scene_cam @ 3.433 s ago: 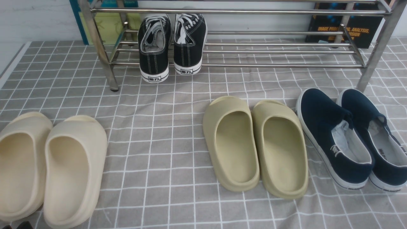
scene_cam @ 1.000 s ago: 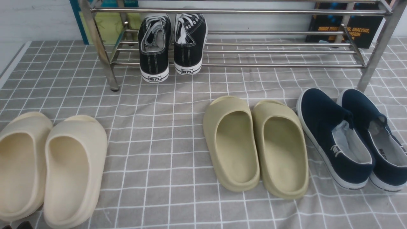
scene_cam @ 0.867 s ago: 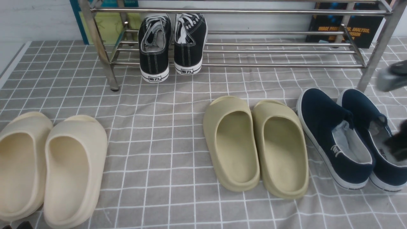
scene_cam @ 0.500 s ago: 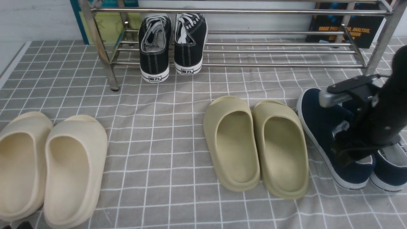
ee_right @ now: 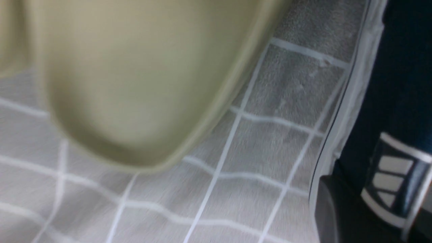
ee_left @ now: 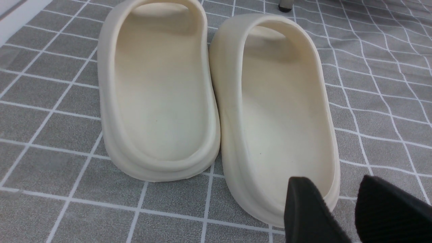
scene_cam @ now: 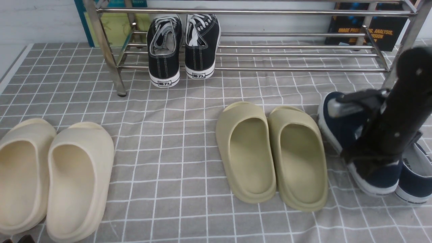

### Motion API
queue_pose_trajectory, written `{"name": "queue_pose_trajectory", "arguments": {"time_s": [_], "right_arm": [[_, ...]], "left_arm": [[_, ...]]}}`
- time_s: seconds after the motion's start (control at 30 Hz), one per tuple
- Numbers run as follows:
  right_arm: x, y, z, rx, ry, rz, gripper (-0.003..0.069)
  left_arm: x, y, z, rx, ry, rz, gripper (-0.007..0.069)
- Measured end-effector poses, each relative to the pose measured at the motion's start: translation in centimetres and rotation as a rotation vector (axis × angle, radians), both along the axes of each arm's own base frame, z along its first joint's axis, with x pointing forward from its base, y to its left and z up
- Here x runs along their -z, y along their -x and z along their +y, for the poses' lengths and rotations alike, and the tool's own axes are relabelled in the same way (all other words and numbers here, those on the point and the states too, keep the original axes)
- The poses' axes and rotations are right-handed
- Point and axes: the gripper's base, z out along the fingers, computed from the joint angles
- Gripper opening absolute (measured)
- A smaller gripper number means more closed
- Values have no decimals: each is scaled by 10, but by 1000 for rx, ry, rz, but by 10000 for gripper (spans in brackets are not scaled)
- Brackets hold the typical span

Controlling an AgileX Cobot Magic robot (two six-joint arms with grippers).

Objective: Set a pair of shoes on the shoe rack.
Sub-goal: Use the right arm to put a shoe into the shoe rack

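one navy shoe (scene_cam: 349, 131), its heel under the right claw (scene_cam: 369, 158)

Right arm (scene_cam: 401, 111), black, pitched steeply downward at the front view's right side, with the right hand (scene_cam: 366, 157) low beneath it, mostly hidden, jaws unreadable; left hand (ee_left: 347, 212), two black fingertips (ee_left: 303, 209) parted by a clear gap, holding nothing.

Our right gripper (scene_cam: 369, 163) came in from right edge, now down at heel of inner navy shoe (scene_cam: 347, 130); shoe shifted, tipped slightly.
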Motion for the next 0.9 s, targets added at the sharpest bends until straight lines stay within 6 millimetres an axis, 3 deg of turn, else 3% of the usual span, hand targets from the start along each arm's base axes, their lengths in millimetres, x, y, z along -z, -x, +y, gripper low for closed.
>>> {"name": "queue_pose_trajectory", "arguments": {"time_s": [0.03,0.1,0.2,0.33,0.57,0.67,0.9], "right_arm": [[-4,-1,0,-1,-2,-9,40],[-39,0,0,-6,-19,-82,40],[-68,-5,1,-10,-34,-154,40],[-83,-20,5,-12,-46,-197,40],[-66,-57,13,-15,-39,-166,40],[-48,-82,19,-15,-33,-150,40],[-38,-120,27,-15,-42,-191,40]], "left_arm": [[0,0,0,0,0,0,238],[0,0,0,0,0,0,238],[0,0,0,0,0,0,238],[0,0,0,0,0,0,238],[0,0,0,0,0,0,239],[0,0,0,0,0,0,239],[0,0,0,0,0,0,239]]}}
